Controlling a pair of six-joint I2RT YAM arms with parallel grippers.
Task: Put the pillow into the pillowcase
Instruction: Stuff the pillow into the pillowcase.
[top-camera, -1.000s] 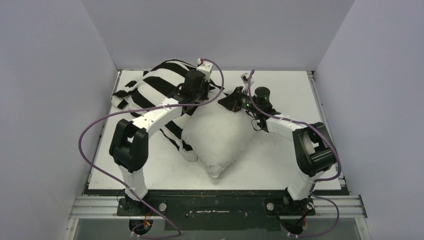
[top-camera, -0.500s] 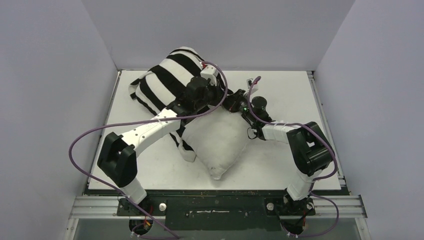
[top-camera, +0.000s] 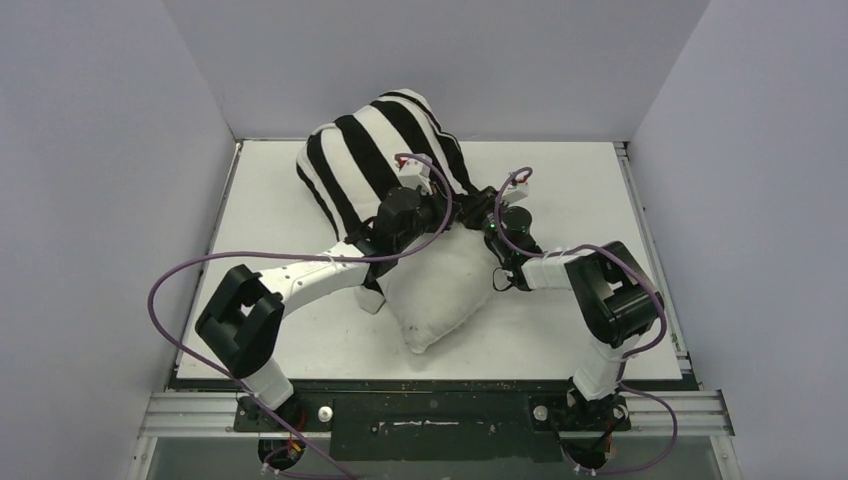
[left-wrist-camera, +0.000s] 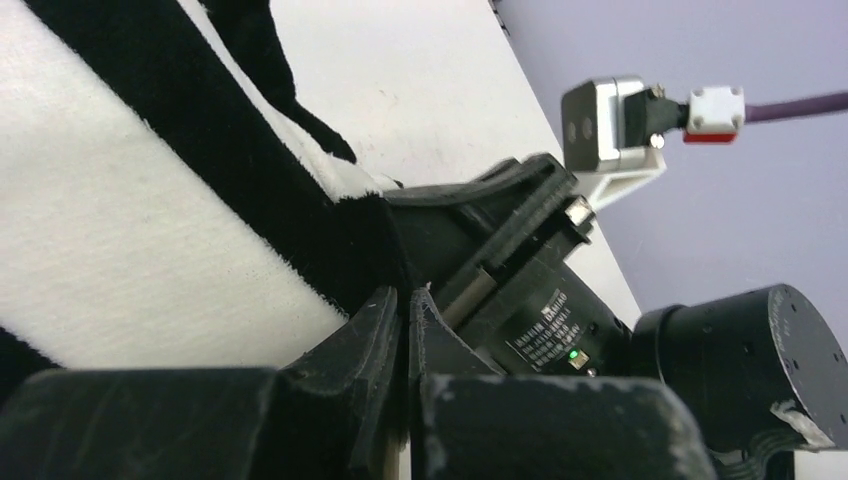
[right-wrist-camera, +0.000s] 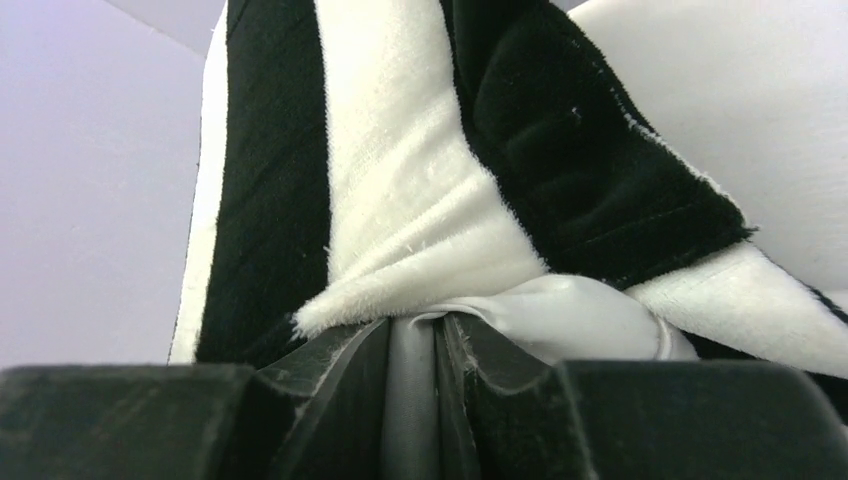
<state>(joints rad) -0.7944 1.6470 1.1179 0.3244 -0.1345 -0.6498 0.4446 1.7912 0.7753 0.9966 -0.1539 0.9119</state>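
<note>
The pillow's far end disappears under both wrists and the pillowcase, so how far inside it sits cannot be told. The case balloons upward at 12 o'clock (close to the back wall), and the pillow's near corner points to 6. The left gripper is pinched tight on the black hem. The right gripper clamps the white pillow. The table shows a wide white stretch at 3 o'clock and a narrower one at 9.

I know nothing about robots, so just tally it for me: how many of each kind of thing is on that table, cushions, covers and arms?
pillow: 1
pillowcase, black-and-white striped: 1
robot arms (left arm, right arm): 2
Total: 4
</note>
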